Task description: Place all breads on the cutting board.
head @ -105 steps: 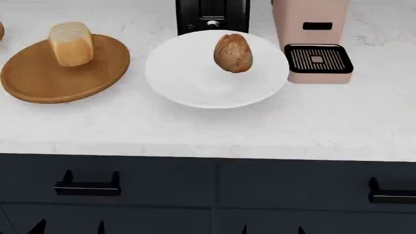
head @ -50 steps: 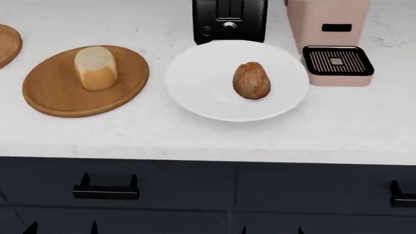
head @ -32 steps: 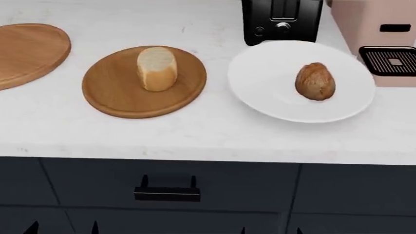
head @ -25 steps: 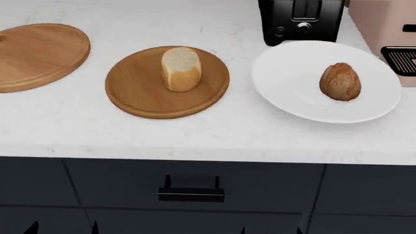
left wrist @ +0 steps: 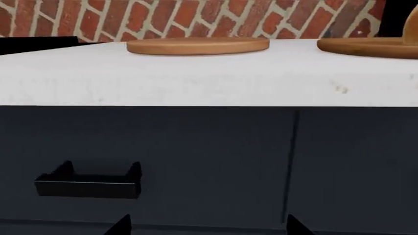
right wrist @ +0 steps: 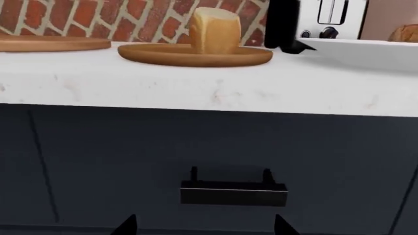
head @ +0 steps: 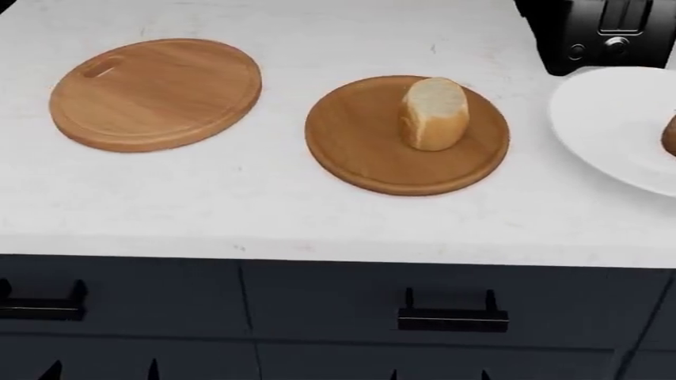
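Grippers low; view panned left, cutting board [head: 157, 93] now visible.

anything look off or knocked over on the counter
Nothing spilled or damaged. The pale loaf stands on end on the wooden plate, the dark roll sits on the white plate, and the cutting board lies flat and bare.

We've got a matt wooden cutting board [head: 155, 93] and wooden plate [head: 359, 150] with visible grain, a pale crusty loaf chunk [head: 433, 113], a smooth white plate [head: 613, 131], a glossy black toaster [head: 602, 36] and a speckled white stone-look counter [head: 211, 206].
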Motion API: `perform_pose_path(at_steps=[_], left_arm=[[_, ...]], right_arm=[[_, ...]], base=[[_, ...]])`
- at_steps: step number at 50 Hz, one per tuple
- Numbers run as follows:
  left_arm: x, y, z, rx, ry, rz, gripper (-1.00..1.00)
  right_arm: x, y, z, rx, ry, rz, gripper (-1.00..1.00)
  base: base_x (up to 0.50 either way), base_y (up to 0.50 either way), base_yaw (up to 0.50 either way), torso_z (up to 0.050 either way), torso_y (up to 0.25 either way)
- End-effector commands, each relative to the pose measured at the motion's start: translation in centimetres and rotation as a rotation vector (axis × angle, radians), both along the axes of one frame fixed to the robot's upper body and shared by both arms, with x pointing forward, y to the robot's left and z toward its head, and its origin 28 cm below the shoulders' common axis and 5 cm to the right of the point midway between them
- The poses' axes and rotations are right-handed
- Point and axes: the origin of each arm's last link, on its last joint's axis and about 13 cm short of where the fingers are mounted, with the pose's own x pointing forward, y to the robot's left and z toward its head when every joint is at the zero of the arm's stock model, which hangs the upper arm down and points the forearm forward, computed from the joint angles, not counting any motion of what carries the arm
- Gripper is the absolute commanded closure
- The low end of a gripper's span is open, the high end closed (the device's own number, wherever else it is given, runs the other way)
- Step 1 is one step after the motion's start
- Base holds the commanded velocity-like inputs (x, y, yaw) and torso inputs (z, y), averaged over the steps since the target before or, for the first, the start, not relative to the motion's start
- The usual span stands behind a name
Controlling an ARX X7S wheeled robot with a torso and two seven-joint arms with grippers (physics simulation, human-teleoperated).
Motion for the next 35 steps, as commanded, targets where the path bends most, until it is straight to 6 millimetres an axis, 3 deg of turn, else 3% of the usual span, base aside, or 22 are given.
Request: perform_pose_path(at_steps=[1,8,14,17,18,24,35], left_arm=[[0.1,0.0,-0.1,0.012,0.0,-0.001,-1.0],[0.1,0.0,-0.2,0.017,0.002,-0.003,-1.0],[0.1,0.1,0.4,0.03,0.038,0.006,-1.0],[-0.1,0.3,1.1,0.079,0.026,0.027,-1.0],[-0.1,0.5,2.2,0.066,0.035,0.035,-1.0],[0.5,1.3,5.9,0.037,0.019,0.027,-1.0],[2.1,2.8,12.4,0.123,-0.015,0.094,-1.0]], right_arm=[[0.2,0.0,0.1,-0.002,0.0,-0.002,-1.0],[0.3,0.0,0.0,0.01,0.004,0.001,-1.0],[0.1,-0.2,1.1,-0.021,0.011,-0.028,-1.0],[0.1,-0.6,2.7,-0.012,0.025,-0.032,-1.0],[0.0,-0.8,4.7,-0.014,-0.001,-0.028,-1.0],[0.0,-1.7,9.6,-0.09,-0.051,-0.034,-1.0],[-0.1,-4.0,16.5,-0.196,-0.093,-0.06,-1.0]], base=[[0.0,0.5,0.0,0.0,0.0],[0.0,0.5,0.0,0.0,0.0],[0.0,0.07,0.0,0.0,0.0],[0.0,0.0,0.0,0.0,0.0],[0.0,0.0,0.0,0.0,0.0],[0.0,0.0,0.0,0.0,0.0],[0.0,0.0,0.0,0.0,0.0]])
